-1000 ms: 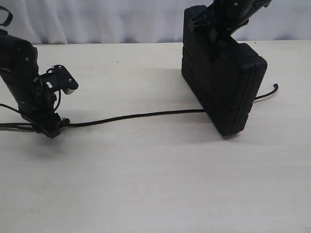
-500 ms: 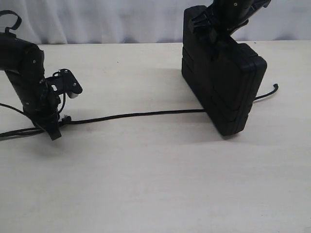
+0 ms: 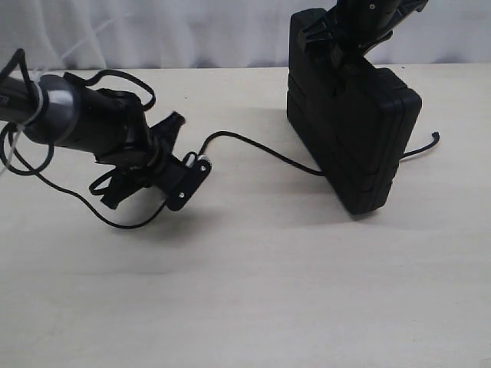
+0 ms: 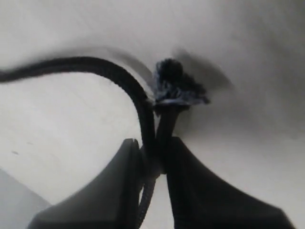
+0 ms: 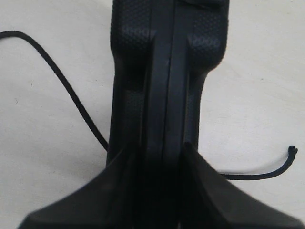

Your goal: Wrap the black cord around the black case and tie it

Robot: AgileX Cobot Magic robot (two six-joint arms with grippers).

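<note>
The black case (image 3: pixel 349 130) stands on its edge at the right of the table. My right gripper (image 3: pixel 343 34) comes down from above and is shut on its top end, its jaws pressed on a narrow raised part in the middle of the case (image 5: pixel 164 90). The black cord (image 3: pixel 257 149) passes under the case; its blunt tip (image 3: pixel 436 136) lies on the right side. On the left it runs in a slack arc to my left gripper (image 3: pixel 192 170). In the left wrist view that gripper (image 4: pixel 155 152) is shut on the cord (image 4: pixel 109 71) just below its frayed knot (image 4: pixel 175 85).
Thin black cables (image 3: pixel 115 218) hang in loops from the left arm (image 3: pixel 84 123) down to the table (image 3: pixel 253 291). A pale curtain (image 3: pixel 153 31) closes off the back edge.
My left gripper has shut on the cord's knotted end and swung right toward the case. The once straight cord now curves slackly. The right gripper and case have not moved.
</note>
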